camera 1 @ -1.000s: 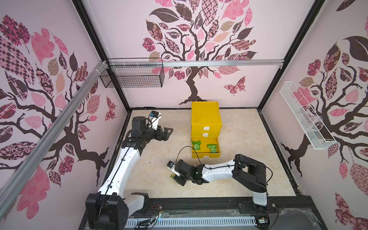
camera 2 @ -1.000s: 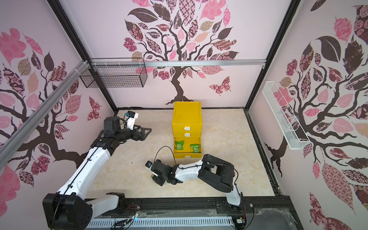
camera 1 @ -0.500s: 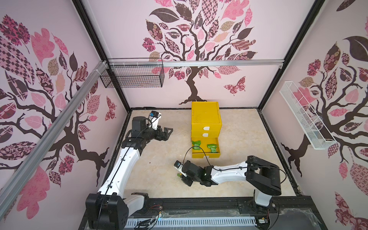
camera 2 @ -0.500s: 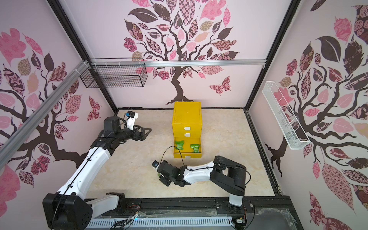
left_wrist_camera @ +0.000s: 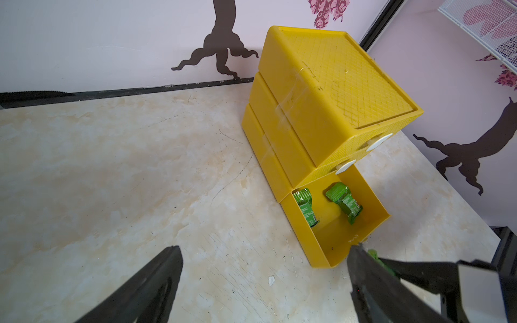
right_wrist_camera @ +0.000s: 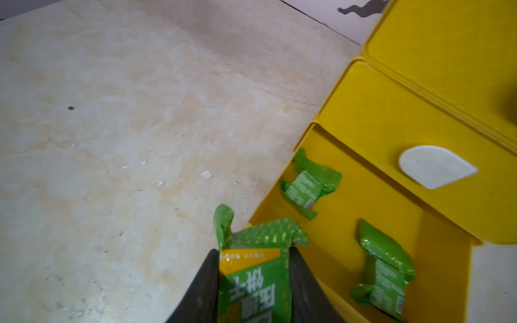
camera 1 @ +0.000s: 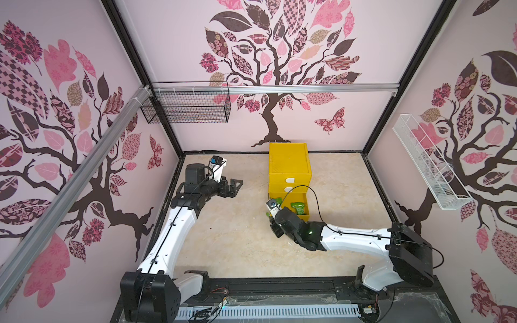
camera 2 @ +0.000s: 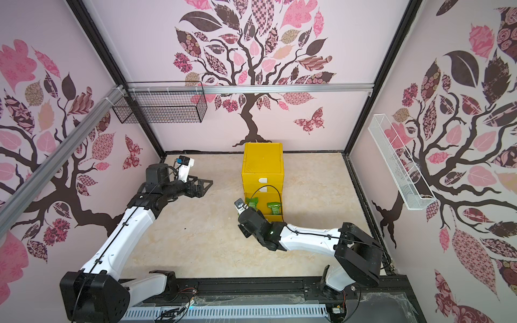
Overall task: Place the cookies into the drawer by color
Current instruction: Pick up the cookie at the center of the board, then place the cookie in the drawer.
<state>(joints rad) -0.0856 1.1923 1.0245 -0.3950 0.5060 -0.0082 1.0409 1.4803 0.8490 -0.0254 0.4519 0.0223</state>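
Right end effector (right_wrist_camera: 253, 250) moved to drawer (right_wrist_camera: 391, 106) | pinches crinkly green foil cookie (right_wrist_camera: 254, 282)

I see the yellow chest (camera 1: 289, 165) upright, its bottom drawer (left_wrist_camera: 366, 193) open with one green cookie (left_wrist_camera: 306, 207) and a second green cookie (left_wrist_camera: 345, 202) lying apart inside, a third green cookie (right_wrist_camera: 254, 279) pinched in my right end effector (right_wrist_camera: 253, 250) at its front corner.

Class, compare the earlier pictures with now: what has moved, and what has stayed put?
The right gripper, shut on a green cookie, carried it across the table to the edge of the drawer's open bottom tray. The left gripper stayed open and still; the two green cookies in the tray did not move.
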